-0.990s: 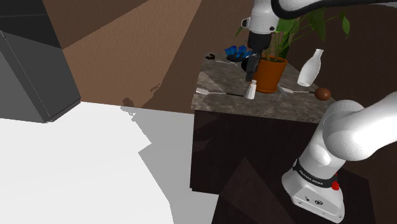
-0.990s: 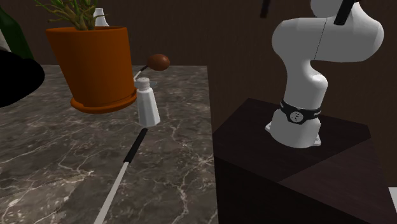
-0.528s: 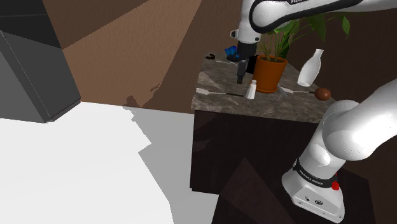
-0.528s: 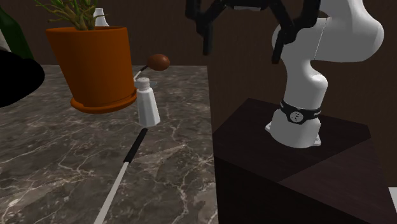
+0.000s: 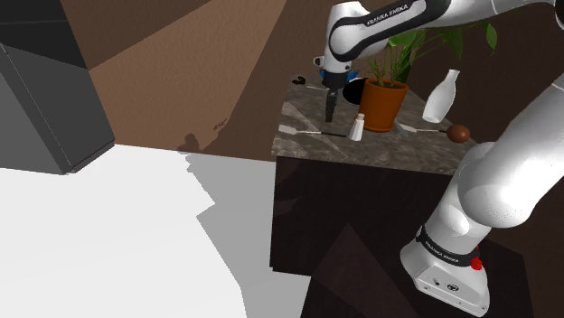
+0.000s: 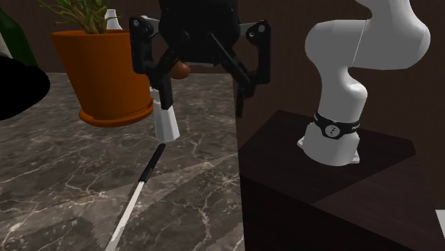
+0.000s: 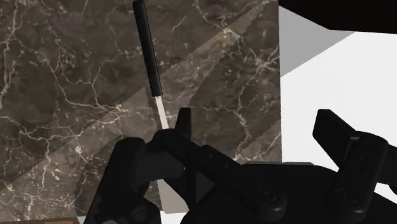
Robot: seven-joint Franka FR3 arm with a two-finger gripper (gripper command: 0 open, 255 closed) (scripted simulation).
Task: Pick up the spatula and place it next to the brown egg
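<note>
- Black gripper (image 6: 203, 84) hangs above the dark marble counter (image 6: 64, 178), fingers spread wide with nothing between them.
- Spatula (image 7: 147, 51) lies flat on the counter under the gripper. It has a black handle and a thin pale shaft.
- Key relation, wrist view: the shaft runs beside and under 1 finger (image 7: 184, 127), not in the middle of the gap. The handle points away from the gripper.
- The other finger sits toward the counter's edge and the white floor (image 7: 331, 76).
- Judgement: the gripper needs a sideways shift away from that edge to centre the shaft, then a straight drop.
- Long axis crosses the line between the 2 fingers roughly square, so closing would pinch across the shaft. Little wrist turn looks needed.
- Shoulder view: the spatula (image 5: 312, 134) lies along the counter's near edge, pale end toward that view's left. The handle end is just beside the white shaker (image 5: 359, 128); cannot tell if they touch.
- Brown egg (image 5: 459, 134) sits at the counter's far end, toward the shoulder view's right, well apart from the spatula.
- Only 1 arm, so it takes both pick and place.
- Containers: the orange pot (image 5: 384, 104) holds a green plant (image 6: 78, 14). The white bottle (image 5: 440, 98) stands upright near the egg, contents hidden.
</note>
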